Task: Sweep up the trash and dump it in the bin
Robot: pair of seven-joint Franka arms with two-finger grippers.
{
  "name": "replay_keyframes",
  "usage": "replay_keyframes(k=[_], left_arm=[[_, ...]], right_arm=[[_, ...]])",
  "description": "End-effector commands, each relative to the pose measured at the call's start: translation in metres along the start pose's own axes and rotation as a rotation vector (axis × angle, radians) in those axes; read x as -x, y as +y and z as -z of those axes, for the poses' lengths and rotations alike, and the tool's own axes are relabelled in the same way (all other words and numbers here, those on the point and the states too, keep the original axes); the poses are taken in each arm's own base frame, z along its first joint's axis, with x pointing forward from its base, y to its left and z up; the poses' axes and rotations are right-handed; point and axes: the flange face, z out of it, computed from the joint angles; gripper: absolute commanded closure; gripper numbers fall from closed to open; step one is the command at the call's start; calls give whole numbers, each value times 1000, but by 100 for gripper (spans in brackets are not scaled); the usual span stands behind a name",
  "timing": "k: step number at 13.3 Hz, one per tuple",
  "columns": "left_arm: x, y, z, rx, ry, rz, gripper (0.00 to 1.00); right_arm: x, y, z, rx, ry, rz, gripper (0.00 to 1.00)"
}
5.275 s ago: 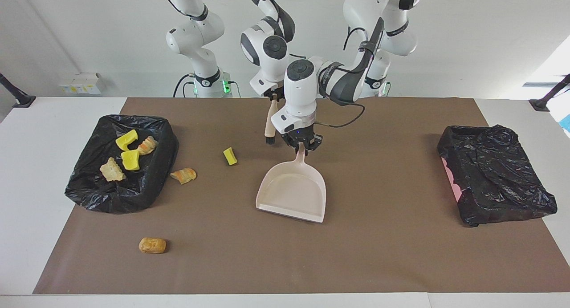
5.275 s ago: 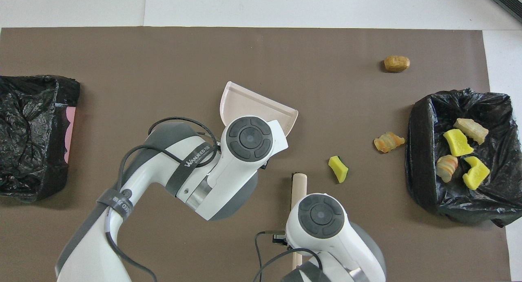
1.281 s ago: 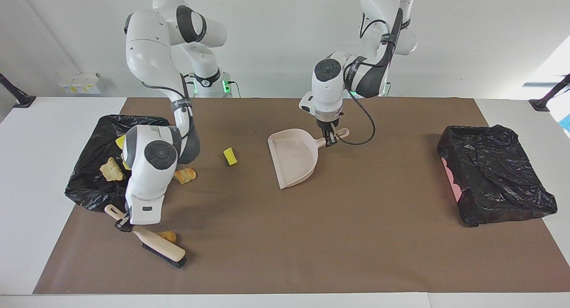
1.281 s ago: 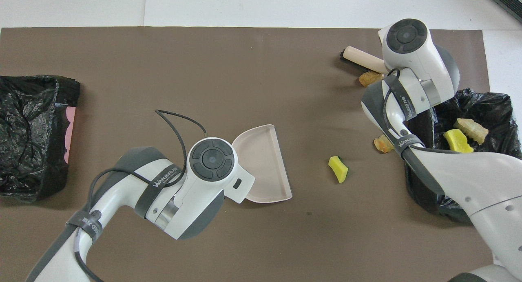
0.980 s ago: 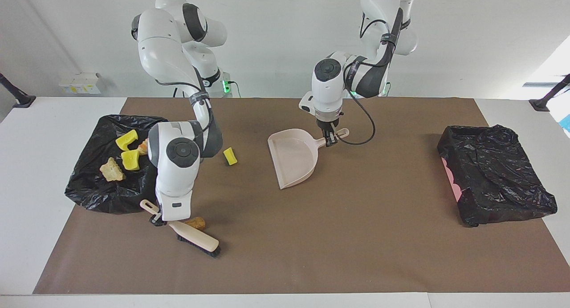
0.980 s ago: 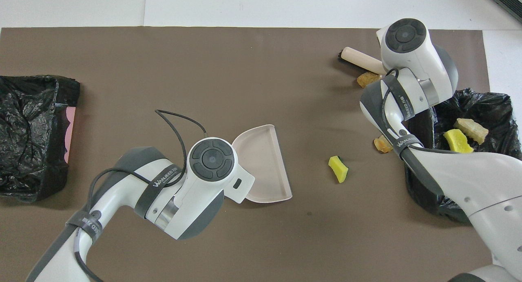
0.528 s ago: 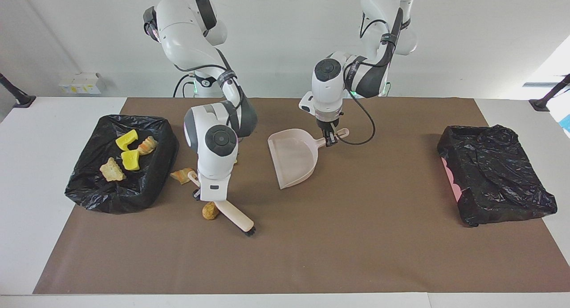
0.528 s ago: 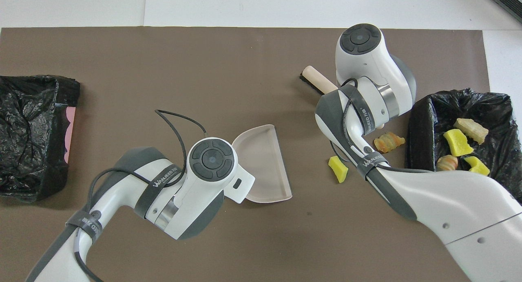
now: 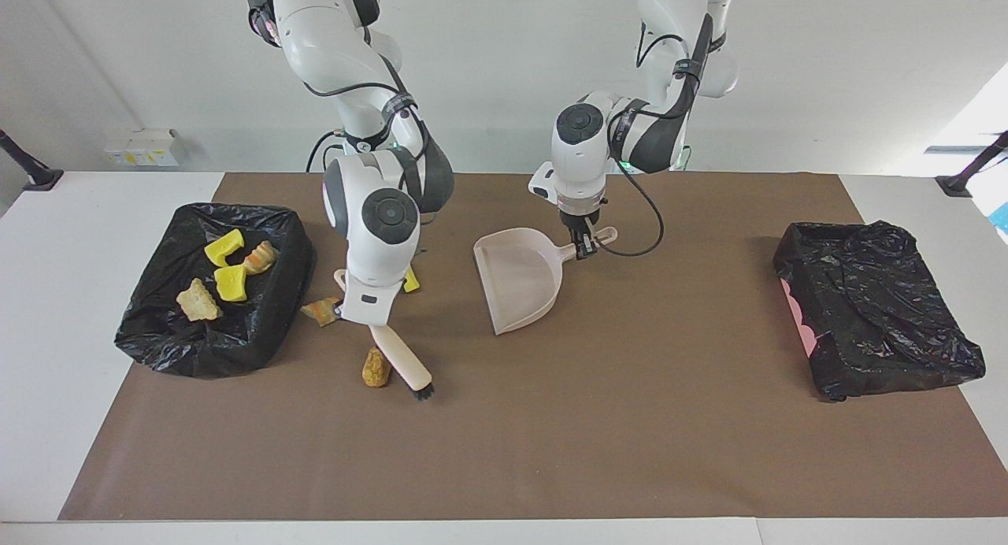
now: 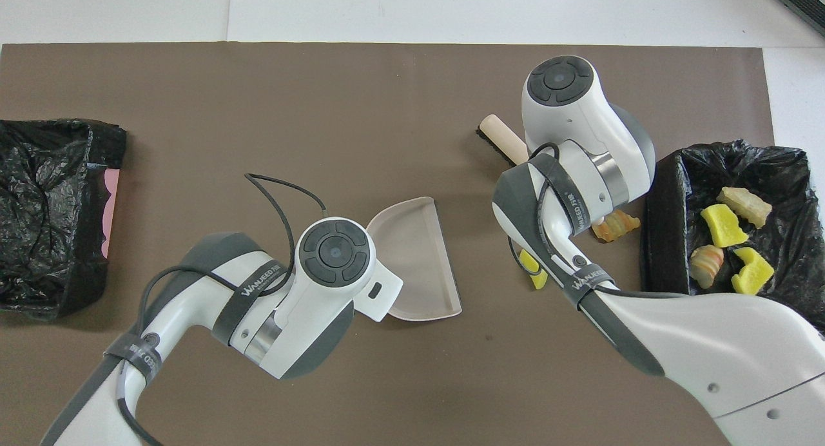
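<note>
Brown matting (image 9: pixel 551 450) lay bare over its whole edge farthest from the robots and between the dustpan (image 9: pixel 520 281) and the closed black bag (image 9: pixel 874 309) at the left arm's end. The open black bin (image 9: pixel 260 324) sat at the right arm's end with four trash chunks (image 9: pixel 224 281) inside. On the mat just beside the bin lay a striped orange chunk (image 9: pixel 319 310); a yellow chunk (image 9: pixel 410 279) lay toward the dustpan, partly hidden by the right arm. A tan lump (image 9: pixel 376 368) stood touching the brush (image 9: pixel 402 364), its long axis running away from the robots. The right gripper (image 9: pixel 346 313) was clamped on the brush handle, the head slanting away from the robots, bristles down. The left gripper (image 9: pixel 583 248) was clamped on the dustpan handle, the pan's mouth facing the bin's end.
</note>
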Motion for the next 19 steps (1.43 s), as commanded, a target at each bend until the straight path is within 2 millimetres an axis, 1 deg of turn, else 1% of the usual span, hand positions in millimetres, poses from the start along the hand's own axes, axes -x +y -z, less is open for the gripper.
replay_keyframes(k=[1, 2, 3, 5, 6, 7, 8, 9, 10, 12, 14, 16, 17, 19], left_arm=[[10, 6, -1, -10, 3, -15, 100], [10, 6, 0, -12, 5, -15, 100], [10, 6, -1, -10, 3, -15, 100], [10, 6, -1, -11, 4, -15, 100], [10, 6, -1, -12, 5, -15, 100], [10, 6, -1, -10, 3, -15, 100], [10, 6, 0, -13, 6, -15, 100], [10, 6, -1, -13, 6, -15, 100], [9, 6, -1, -15, 9, -15, 100], [10, 6, -2, -14, 8, -15, 100], [10, 6, -1, -15, 10, -14, 100], [10, 5, -2, -15, 10, -12, 100], [10, 6, -1, -16, 11, -15, 100], [9, 6, -2, -15, 10, -15, 100]], right_arm=[[31, 20, -3, -26, -57, -157, 100], [37, 21, -7, -30, -78, -215, 100], [43, 16, -11, -27, -95, -274, 100], [60, 5, -26, -13, -142, -417, 100], [70, -4, -34, -7, -162, -483, 100], [83, -13, -47, 5, -183, -566, 100], [92, -23, -54, 16, -184, -630, 100], [98, -32, -57, 31, -193, -675, 100], [102, -35, -56, 49, -205, -698, 100], [113, -35, -59, 77, -259, -743, 100], [134, -49, -73, 125, -280, -768, 100], [147, -53, -88, 136, -266, -779, 100], [149, -56, -95, 132, -239, -764, 100], [149, -57, -111, 171, -225, -731, 100]])
